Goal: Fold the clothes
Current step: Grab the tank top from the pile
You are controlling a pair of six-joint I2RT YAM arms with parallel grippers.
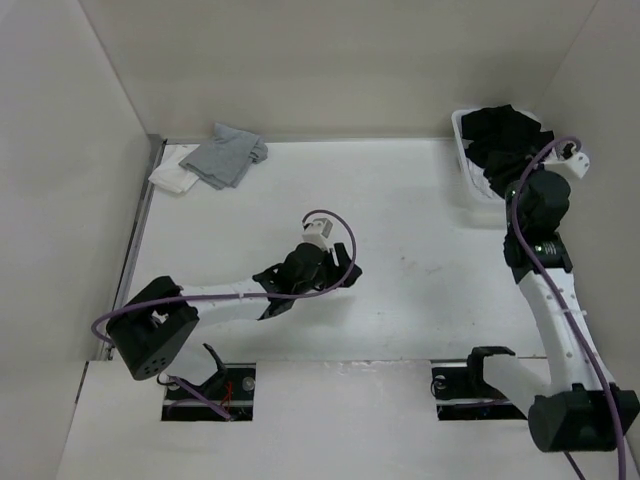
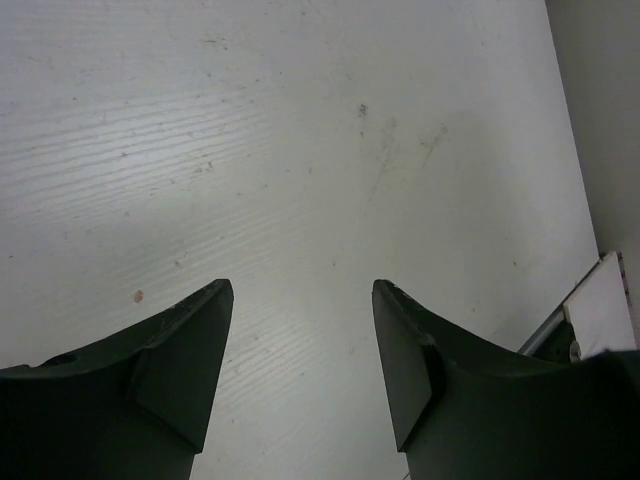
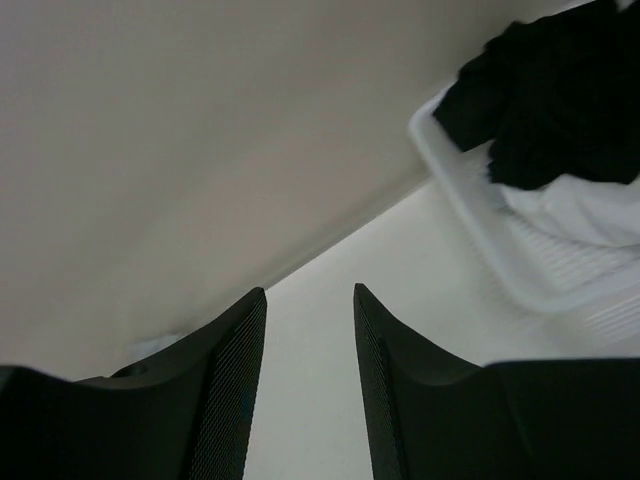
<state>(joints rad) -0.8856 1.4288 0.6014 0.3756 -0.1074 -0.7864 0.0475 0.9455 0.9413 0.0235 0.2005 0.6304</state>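
Right gripper (image 3: 310,292), jaws apart — black T-shirt (image 3: 565,95) in bin (image 3: 455,175)

Black T-shirt (image 1: 505,135) crumpled; heaped in white basket (image 1: 464,150)

The black T-shirt (image 1: 505,135) sits bunched in the white basket (image 1: 466,160), its outline impossible to read; the right arm (image 1: 540,205) hides the basket's near end, and the right wrist view crops the shirt.
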